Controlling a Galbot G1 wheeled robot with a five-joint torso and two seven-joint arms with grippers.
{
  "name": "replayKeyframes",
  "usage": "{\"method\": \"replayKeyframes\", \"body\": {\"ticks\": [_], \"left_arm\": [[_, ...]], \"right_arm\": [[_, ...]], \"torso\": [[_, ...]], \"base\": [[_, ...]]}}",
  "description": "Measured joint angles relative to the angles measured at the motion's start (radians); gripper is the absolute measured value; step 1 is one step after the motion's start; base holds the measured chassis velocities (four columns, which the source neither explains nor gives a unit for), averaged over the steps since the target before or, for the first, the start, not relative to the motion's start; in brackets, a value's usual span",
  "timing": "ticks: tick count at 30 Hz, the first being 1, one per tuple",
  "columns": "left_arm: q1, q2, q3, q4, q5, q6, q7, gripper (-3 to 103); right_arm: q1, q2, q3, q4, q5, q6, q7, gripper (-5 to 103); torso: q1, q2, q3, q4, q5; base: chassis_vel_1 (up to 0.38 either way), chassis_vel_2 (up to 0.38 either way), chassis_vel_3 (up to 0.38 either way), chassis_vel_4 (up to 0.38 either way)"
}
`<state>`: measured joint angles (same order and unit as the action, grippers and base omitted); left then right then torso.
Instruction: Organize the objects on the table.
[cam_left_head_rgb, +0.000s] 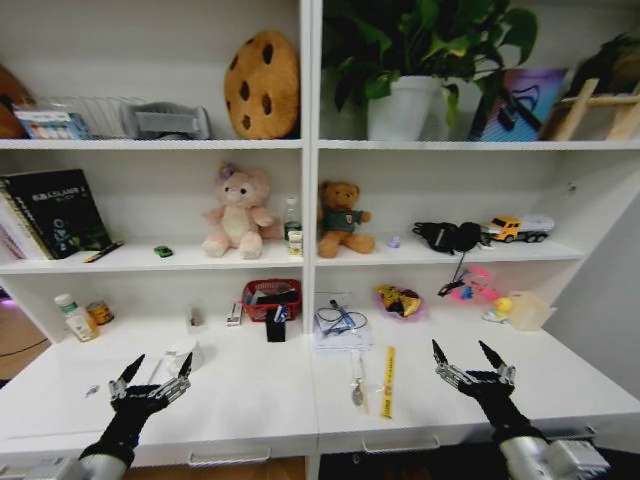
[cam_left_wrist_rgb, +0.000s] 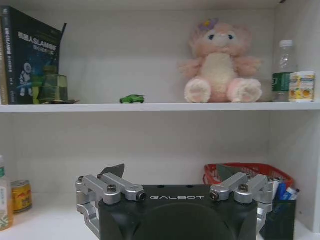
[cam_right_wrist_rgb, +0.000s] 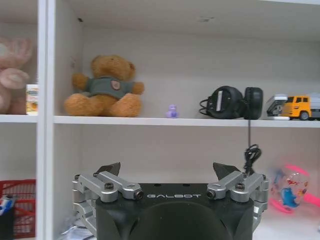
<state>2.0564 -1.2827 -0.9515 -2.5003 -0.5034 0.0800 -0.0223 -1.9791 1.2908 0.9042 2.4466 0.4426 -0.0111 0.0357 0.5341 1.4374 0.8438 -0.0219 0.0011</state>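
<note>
Left gripper (cam_left_head_rgb: 152, 374) hovers well above the white desk top (cam_left_head_rgb: 250, 400) at about 7 o'clock in the head view, fingers spread, grasping nothing. Right gripper (cam_left_head_rgb: 468, 360) hovers at about 5 o'clock, likewise released and empty. Between them, near the desk's front edge, lie a yellow ruler (cam_left_head_rgb: 388, 381) and a metal spoon-like tool (cam_left_head_rgb: 357, 385), side by side, apart. Red basket (cam_left_head_rgb: 271, 297) sits at the back of the desk. Tiny green toy car (cam_left_wrist_rgb: 132, 99) rests on the shelf above, beside the pink plush (cam_left_wrist_rgb: 220, 62).
</note>
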Motion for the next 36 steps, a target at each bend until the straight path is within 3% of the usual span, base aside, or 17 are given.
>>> {"method": "replayKeyframes", "body": {"ticks": [1,11,12,14,16,18,23,24,26,36], "left_arm": [[0.0,0.0,0.0,0.0,0.0,0.0,0.0,100],[0.0,0.0,0.0,0.0,0.0,0.0,0.0,100],[0.0,0.0,0.0,0.0,0.0,0.0,0.0,100],[0.0,0.0,0.0,0.0,0.0,0.0,-0.001,100],[0.0,0.0,0.0,0.0,0.0,0.0,0.0,100],[0.0,0.0,0.0,0.0,0.0,0.0,0.0,100],[0.0,0.0,0.0,0.0,0.0,0.0,0.0,100],[0.0,0.0,0.0,0.0,0.0,0.0,0.0,100],[0.0,0.0,0.0,0.0,0.0,0.0,-0.002,100],[0.0,0.0,0.0,0.0,0.0,0.0,-0.001,100]], "right_arm": [[0.0,0.0,0.0,0.0,0.0,0.0,0.0,100],[0.0,0.0,0.0,0.0,0.0,0.0,0.0,100],[0.0,0.0,0.0,0.0,0.0,0.0,0.0,100],[0.0,0.0,0.0,0.0,0.0,0.0,0.0,100],[0.0,0.0,0.0,0.0,0.0,0.0,0.0,100],[0.0,0.0,0.0,0.0,0.0,0.0,0.0,100],[0.0,0.0,0.0,0.0,0.0,0.0,0.0,100],[0.0,0.0,0.0,0.0,0.0,0.0,0.0,100],[0.0,0.0,0.0,0.0,0.0,0.0,0.0,100],[0.0,0.0,0.0,0.0,0.0,0.0,0.0,100]], "torso": [[0.0,0.0,0.0,0.0002,-0.0018],[0.0,0.0,0.0,0.0003,-0.0002],[0.0,0.0,0.0,-0.0001,-0.0021],[0.001,0.0,0.0,0.0011,-0.0014],[-0.001,0.0,0.0,-0.0004,-0.0015],[0.0,0.0,0.0,0.0005,-0.001],[0.0,0.0,0.0,-0.0004,-0.0015],[0.0,0.0,0.0,0.0009,-0.0005],[0.001,0.0,0.0,0.0005,-0.0023],[0.0,0.0,0.0,0.0005,-0.0006]], "base": [[0.344,0.326,-0.371,-0.364],[0.367,0.378,-0.369,-0.372],[0.344,0.353,-0.346,-0.351],[0.363,0.345,-0.346,-0.343],[0.336,0.364,-0.35,-0.368],[0.352,0.346,-0.365,-0.357],[0.334,0.329,-0.354,-0.335],[0.35,0.317,-0.347,-0.288],[0.274,0.301,-0.309,-0.231],[0.069,0.025,-0.042,-0.048]]}}
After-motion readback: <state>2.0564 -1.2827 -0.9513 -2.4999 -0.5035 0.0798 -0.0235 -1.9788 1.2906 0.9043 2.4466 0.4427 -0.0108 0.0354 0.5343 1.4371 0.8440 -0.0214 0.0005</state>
